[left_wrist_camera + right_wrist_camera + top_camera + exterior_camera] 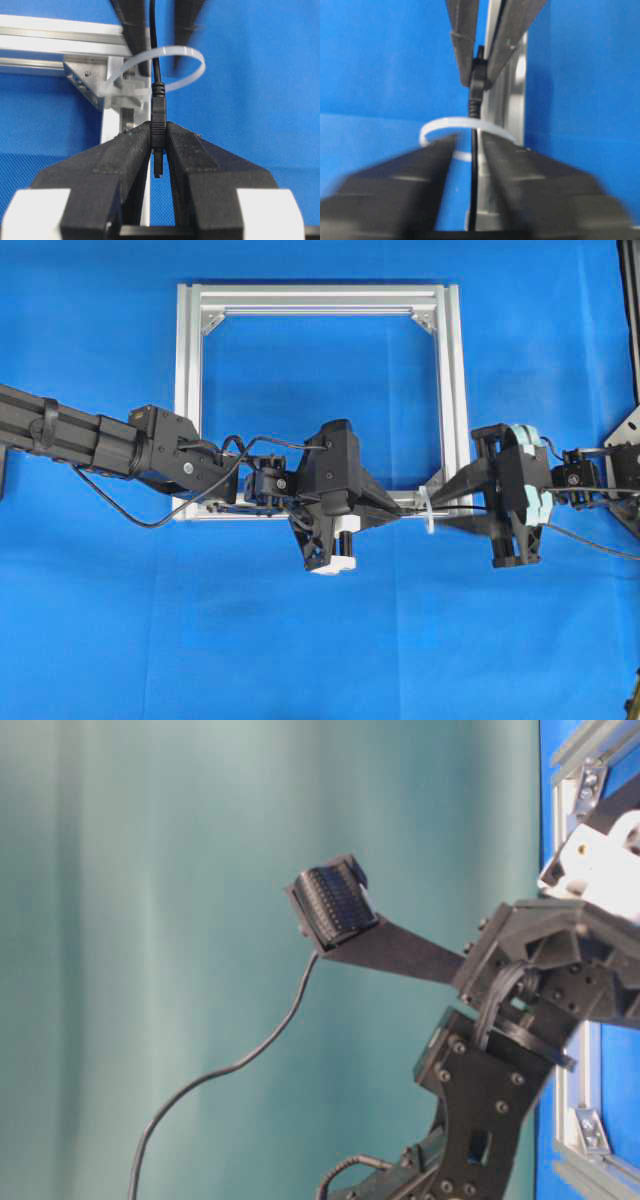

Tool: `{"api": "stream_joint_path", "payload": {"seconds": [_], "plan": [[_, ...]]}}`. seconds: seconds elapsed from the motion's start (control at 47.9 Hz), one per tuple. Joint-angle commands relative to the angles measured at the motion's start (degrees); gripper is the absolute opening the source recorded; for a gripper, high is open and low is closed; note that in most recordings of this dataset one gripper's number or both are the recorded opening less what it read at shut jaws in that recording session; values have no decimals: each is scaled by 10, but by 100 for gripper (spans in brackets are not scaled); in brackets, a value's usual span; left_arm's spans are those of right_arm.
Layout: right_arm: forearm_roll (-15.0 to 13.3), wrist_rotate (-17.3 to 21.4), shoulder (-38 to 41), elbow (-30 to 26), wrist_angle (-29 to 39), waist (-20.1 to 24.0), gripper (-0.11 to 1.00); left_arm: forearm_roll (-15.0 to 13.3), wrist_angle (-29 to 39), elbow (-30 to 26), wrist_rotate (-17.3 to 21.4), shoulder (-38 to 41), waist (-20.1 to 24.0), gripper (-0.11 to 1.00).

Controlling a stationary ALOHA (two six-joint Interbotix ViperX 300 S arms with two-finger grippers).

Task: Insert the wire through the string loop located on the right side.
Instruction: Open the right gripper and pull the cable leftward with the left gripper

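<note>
Black, thin wire point(154, 45) runs through the white string loop point(186, 51), plug clamped in the left tool point(158, 136); right tool point(470, 150) apart.

We see a square silver aluminium frame point(318, 300) lying flat on a blue cloth point(320, 640).

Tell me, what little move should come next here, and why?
Probably the left pincer should draw the plug away from the loop, pulling more wire through. The wire already runs through the loop, the left pincer is clamped on the plug, and the right pincer looks blurred, with a gap around the wire.
</note>
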Motion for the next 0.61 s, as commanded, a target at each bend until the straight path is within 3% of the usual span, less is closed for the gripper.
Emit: {"api": "stream_joint_path", "payload": {"seconds": [0.0,0.104,0.209,0.584], "plan": [[11,0,-4,-8,3,-1,40,2,-2,-11,-1,-9,-1,8],[15,0,-4,-7,6,-1,69,1,-2,-11,-1,-9,-1,8],[17,0,-4,-8,10,-1,90,1,-2,-11,-1,-10,-1,8],[17,0,-4,-8,11,-1,90,2,-2,-5,0,-13,-1,8]]}}
